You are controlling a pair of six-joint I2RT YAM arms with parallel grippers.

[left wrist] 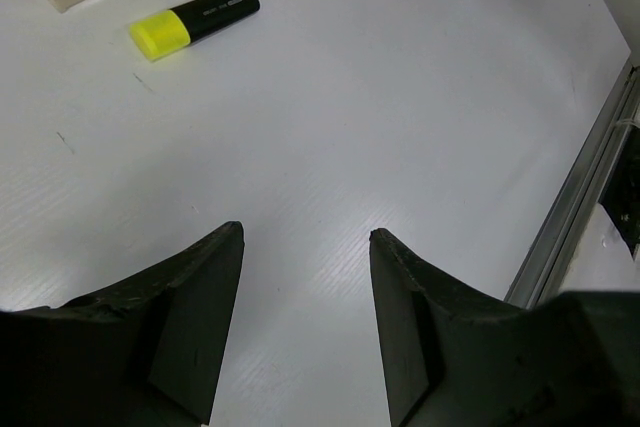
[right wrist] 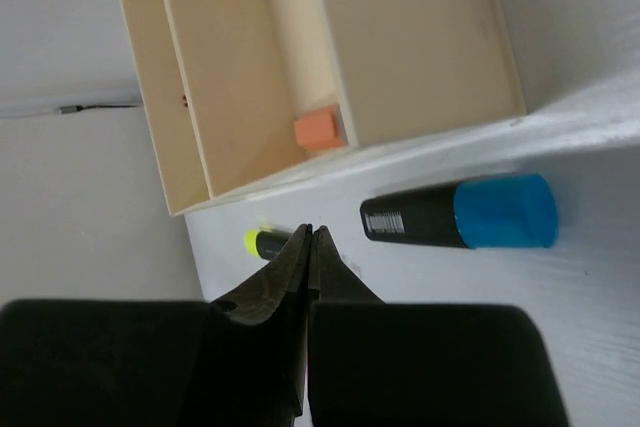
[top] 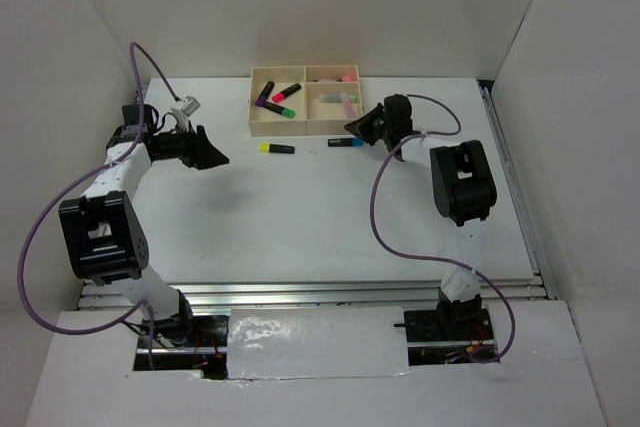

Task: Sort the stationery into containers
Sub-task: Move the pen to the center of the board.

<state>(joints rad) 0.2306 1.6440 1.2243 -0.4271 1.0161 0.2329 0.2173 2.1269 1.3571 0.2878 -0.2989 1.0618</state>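
The beige tray (top: 300, 128) stands at the back middle of the table. Its large left section holds a purple-ended (top: 266, 102), a pink-ended (top: 287, 91) and a green-ended marker (top: 285, 112); pastel markers (top: 340, 99) lie in the right sections. In front of the tray lie a yellow-capped black marker (top: 276, 148) (left wrist: 195, 21) and a blue-capped black marker (top: 346, 142) (right wrist: 460, 215). My left gripper (top: 215, 155) (left wrist: 305, 237) is open and empty, left of the yellow marker. My right gripper (top: 352, 128) (right wrist: 313, 232) is shut on nothing, just right of the blue marker. An orange end (right wrist: 320, 130) shows inside the tray.
Purple cables (top: 375, 202) loop from both arms over the table. A metal rail (top: 515, 197) (left wrist: 575, 197) runs along the right edge, and white walls close in the left, back and right sides.
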